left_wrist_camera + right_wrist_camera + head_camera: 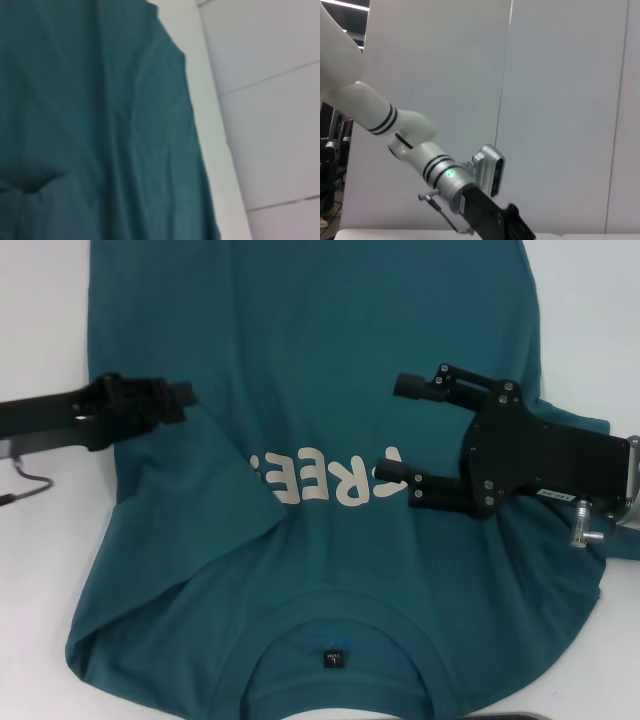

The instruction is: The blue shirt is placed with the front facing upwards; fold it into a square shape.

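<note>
The blue shirt [330, 580] lies spread on the white table, its collar and black neck label [335, 658] nearest me and the cream print [325, 480] upside down. Its left side is folded inward, and a crease runs from the print up to my left gripper [183, 393]. That gripper looks shut on the cloth at the top of this fold. My right gripper [395, 430] hovers open over the shirt's right half, beside the print, with nothing between its fingers. The left wrist view shows the shirt [100, 125] close up, beside the table's edge.
White table [45, 570] shows on the shirt's left and right [590, 320]. A thin cable [25, 485] lies at the far left. The right wrist view holds my left arm [435, 172] against pale wall panels.
</note>
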`<state>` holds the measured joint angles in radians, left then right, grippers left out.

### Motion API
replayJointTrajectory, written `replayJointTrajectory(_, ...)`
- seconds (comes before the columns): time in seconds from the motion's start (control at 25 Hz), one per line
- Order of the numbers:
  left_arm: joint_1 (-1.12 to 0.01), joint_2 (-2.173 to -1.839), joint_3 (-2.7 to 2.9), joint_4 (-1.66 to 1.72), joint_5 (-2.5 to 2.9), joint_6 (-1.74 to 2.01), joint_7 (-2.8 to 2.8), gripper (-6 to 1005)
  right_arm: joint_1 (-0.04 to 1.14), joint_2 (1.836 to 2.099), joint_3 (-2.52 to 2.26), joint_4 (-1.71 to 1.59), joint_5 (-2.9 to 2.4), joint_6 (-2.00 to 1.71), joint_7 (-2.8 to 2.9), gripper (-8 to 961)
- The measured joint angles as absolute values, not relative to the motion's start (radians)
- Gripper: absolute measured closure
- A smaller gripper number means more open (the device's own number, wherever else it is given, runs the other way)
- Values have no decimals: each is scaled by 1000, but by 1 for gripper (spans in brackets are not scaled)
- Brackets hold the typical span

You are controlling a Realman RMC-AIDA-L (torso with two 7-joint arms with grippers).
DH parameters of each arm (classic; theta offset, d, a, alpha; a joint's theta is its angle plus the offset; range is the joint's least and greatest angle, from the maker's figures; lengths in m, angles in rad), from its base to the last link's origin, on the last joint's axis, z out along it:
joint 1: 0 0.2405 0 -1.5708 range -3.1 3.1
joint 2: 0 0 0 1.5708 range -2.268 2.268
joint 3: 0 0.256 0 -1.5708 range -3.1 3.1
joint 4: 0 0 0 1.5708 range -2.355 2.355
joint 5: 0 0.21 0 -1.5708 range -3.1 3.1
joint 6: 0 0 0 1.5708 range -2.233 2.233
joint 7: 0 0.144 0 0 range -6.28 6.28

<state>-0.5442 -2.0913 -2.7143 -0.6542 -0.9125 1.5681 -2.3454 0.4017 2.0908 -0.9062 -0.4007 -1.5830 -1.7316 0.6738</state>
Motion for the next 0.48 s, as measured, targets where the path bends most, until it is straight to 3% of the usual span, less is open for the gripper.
replayJointTrajectory(0.36, -387, -2047, -2736, -868, -1015, 1916, -1976, 499, 405, 2092, -878, -399, -1583, -1736, 711, 149)
replayJointTrajectory(0.48, -291, -2066, -2730, -858, -1036, 1990, -1597, 339, 406, 2092, -852, -401, -1583, -1745, 780, 149)
